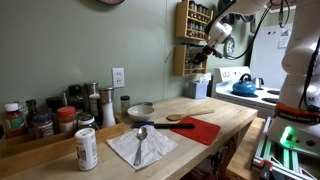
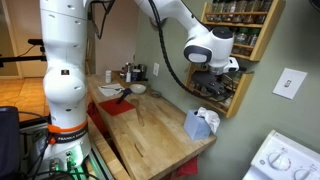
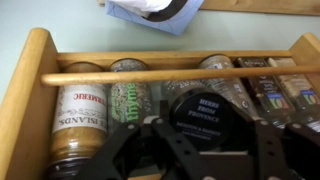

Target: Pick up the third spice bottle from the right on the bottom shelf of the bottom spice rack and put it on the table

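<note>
In the wrist view my gripper point(image 3: 205, 150) is shut on a spice bottle with a black lid reading "Herbes from Provence" point(image 3: 207, 118). The bottle sits out in front of the row in the wooden spice rack point(image 3: 25, 100), behind whose dowel rail stand a turmeric jar point(image 3: 80, 110), a thyme jar point(image 3: 130, 98) and others. In both exterior views the gripper point(image 1: 211, 42) point(image 2: 213, 84) is up at the lower wall rack point(image 1: 186, 62) point(image 2: 232, 98). The butcher-block table point(image 1: 222, 118) point(image 2: 150, 135) lies below.
On the table are a red mat with a wooden spoon point(image 1: 195, 125), a bowl point(image 1: 141, 110), a napkin with a metal spoon point(image 1: 140, 146), a can point(image 1: 86, 149) and jars along the wall point(image 1: 40, 120). A blue tissue box point(image 2: 200, 123) lies under the rack. The white stove holds a blue kettle point(image 1: 244, 87).
</note>
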{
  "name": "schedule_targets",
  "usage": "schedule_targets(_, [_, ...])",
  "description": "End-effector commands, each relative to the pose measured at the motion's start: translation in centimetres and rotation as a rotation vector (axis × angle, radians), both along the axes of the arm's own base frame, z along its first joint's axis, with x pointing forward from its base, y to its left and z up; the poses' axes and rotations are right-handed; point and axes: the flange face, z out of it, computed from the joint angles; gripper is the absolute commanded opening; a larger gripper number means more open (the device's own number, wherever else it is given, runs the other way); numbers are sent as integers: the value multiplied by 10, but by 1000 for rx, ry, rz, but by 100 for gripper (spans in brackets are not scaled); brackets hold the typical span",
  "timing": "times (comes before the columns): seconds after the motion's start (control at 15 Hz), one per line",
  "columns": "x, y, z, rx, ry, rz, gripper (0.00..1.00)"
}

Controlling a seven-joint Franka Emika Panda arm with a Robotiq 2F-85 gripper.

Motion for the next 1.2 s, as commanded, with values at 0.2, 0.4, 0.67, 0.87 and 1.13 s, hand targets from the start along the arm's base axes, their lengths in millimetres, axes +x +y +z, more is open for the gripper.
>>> schedule_targets(0.2, [-28, -2, 23, 59, -42, 44, 31])
schedule_targets(0.4, [-43, -2, 36, 107, -49, 83, 31])
schedule_targets(0.67, [-70, -10, 50, 123, -48, 65, 31])
schedule_targets(0.87, [-89, -2, 56, 163, -8, 69, 31])
schedule_targets(1.13, [-105, 22, 55, 78, 117, 61, 31])
